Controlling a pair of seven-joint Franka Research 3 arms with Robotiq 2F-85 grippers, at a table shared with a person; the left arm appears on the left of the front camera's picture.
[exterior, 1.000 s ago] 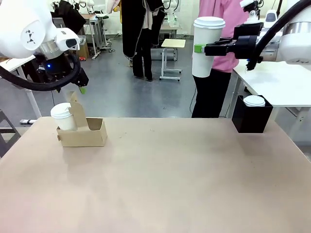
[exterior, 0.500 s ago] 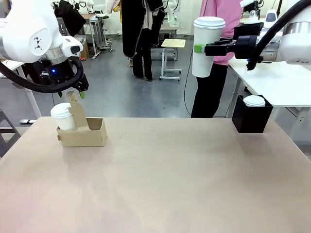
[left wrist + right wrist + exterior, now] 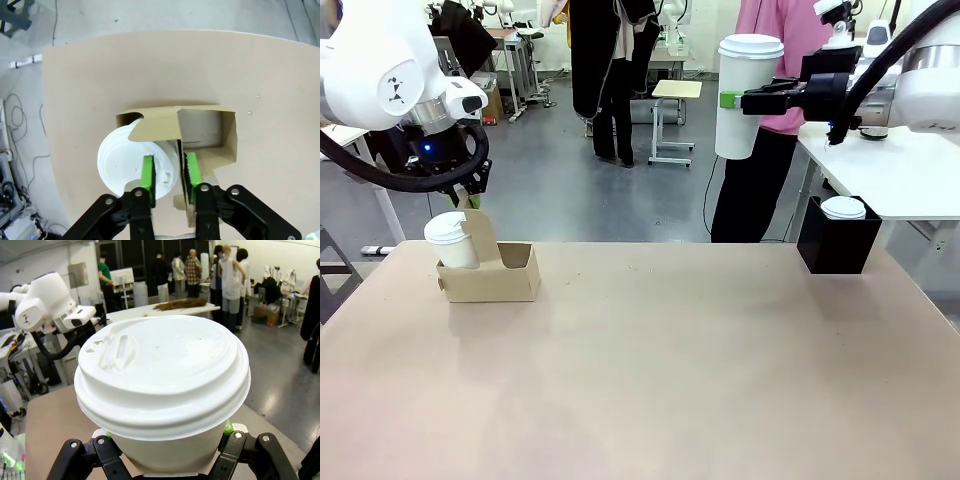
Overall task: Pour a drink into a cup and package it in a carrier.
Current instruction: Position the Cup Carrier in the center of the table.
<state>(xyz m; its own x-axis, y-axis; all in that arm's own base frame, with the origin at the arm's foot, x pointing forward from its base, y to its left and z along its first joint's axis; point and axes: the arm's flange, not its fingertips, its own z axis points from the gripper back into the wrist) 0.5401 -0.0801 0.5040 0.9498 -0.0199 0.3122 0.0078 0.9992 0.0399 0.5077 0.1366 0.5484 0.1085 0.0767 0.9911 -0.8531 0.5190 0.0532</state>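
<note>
The left gripper (image 3: 169,167) has its green pads a little apart, one on either side of the carrier's upright handle tab (image 3: 480,235). I can't see them actually pressing the cardboard. One pad hangs over the lid of a white cup (image 3: 450,240) already seated at nine o'clock of the tab. The right gripper (image 3: 735,100) is clamped on the second cup (image 3: 748,125), lidded and upright, held high in the air toward one o'clock of the table (image 3: 670,360). The carrier (image 3: 510,280) sits at about ten o'clock on the table, with the free hole (image 3: 202,131) at three o'clock of the tab. At two o'clock stands a black box (image 3: 835,250) with a white lid (image 3: 843,208) on it. To my eye the pouring is done and this is the packaging step. The left gripper has to close on the tab and lift the carrier in from ten o'clock while the held cup waits; then the cup has to keep level and drop straight into that free hole, close beside the left fingers.
</note>
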